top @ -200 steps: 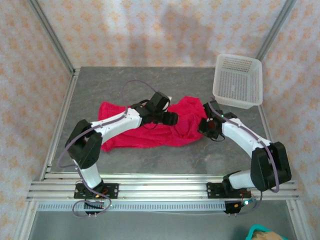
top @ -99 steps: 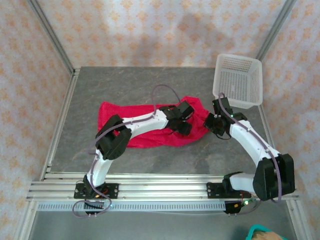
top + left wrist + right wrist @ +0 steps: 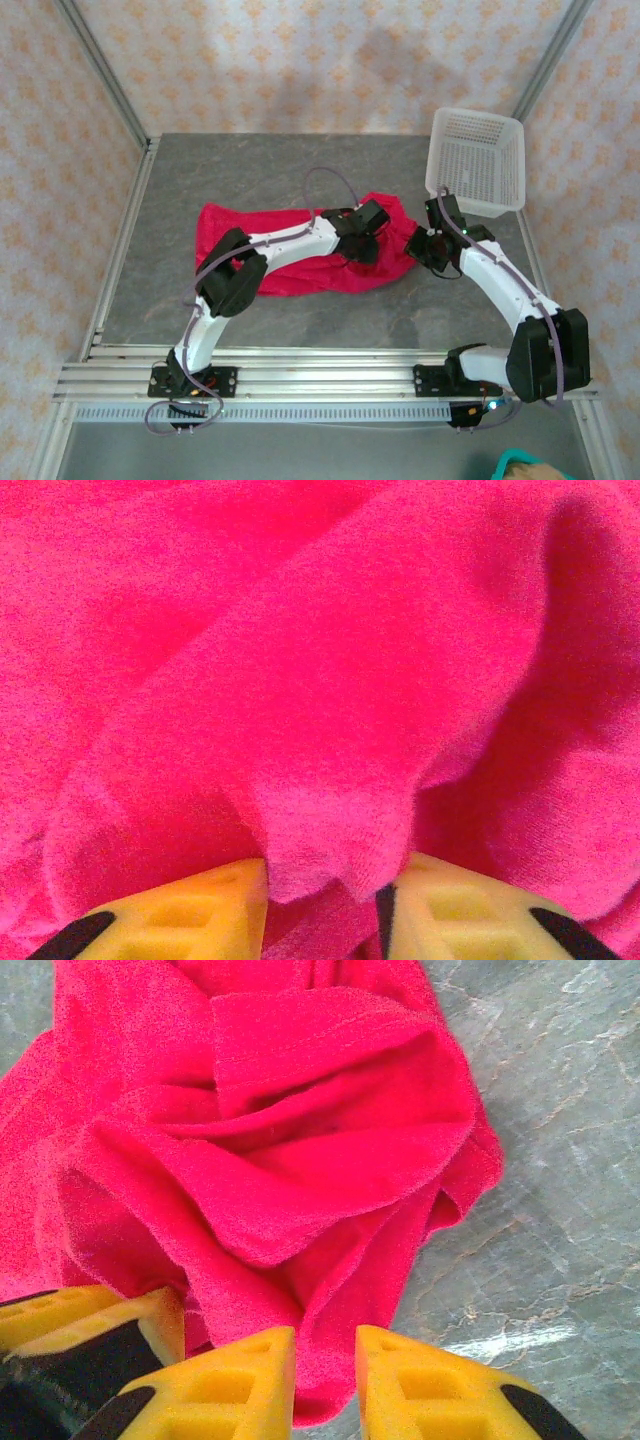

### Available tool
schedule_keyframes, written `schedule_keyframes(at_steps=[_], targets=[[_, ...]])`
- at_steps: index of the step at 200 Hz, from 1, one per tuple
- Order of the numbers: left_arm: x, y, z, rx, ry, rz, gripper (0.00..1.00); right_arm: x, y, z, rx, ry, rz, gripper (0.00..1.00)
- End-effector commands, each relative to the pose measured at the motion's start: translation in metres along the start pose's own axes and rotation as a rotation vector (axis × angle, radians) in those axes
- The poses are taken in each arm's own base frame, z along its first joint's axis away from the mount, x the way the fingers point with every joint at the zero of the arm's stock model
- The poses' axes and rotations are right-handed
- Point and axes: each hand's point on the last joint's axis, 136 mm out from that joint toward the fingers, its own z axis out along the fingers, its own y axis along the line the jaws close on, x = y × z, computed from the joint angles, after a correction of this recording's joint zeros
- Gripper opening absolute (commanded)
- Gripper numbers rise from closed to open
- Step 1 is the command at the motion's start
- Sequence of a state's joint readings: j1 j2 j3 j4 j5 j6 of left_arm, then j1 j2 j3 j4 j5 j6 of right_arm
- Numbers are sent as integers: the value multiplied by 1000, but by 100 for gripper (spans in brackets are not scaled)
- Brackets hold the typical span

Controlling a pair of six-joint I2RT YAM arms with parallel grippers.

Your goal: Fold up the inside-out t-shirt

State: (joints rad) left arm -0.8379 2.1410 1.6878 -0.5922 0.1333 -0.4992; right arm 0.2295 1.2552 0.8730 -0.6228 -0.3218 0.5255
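Observation:
The inside-out t-shirt [image 3: 250,222] lies crumpled across the middle of the grey table, bright red-pink. My left gripper [image 3: 362,245] reaches over the shirt's right part. In the left wrist view a fold of the fabric [image 3: 330,680] fills the space between its yellow fingers, and the left gripper [image 3: 322,880] is closing on it. My right gripper [image 3: 418,245] sits at the shirt's right edge. In the right wrist view the right gripper [image 3: 325,1360] is still partly open over an edge of the bunched shirt [image 3: 300,1140], just above the table.
A white mesh basket [image 3: 478,160] stands at the back right, close behind the right arm. Grey marbled tabletop [image 3: 250,170] lies bare behind and in front of the shirt. Metal frame posts rise at the back corners.
The left arm has swung right across the shirt and its jaws have narrowed onto a fold. The right gripper shifted slightly back toward the basket, its fingers still apart.

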Motion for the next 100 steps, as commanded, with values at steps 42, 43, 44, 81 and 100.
schedule_keyframes(at_steps=[42,43,44,81,100], targets=[[-7,12,8,-57,9,-20,0,10,7,6,-29,19,-5,20],[-7,12,7,-57,9,-19,0,10,7,7,-29,20,-5,20],[-7,11,7,-56,9,-18,0,10,7,7,-31,19,-5,20],[-19,9,-20,-36,-18,-12,0,17,18,29,-51,52,-7,19],[-31,2,-45,36,-45,-45,0,19,16,51,-39,78,4,18]])
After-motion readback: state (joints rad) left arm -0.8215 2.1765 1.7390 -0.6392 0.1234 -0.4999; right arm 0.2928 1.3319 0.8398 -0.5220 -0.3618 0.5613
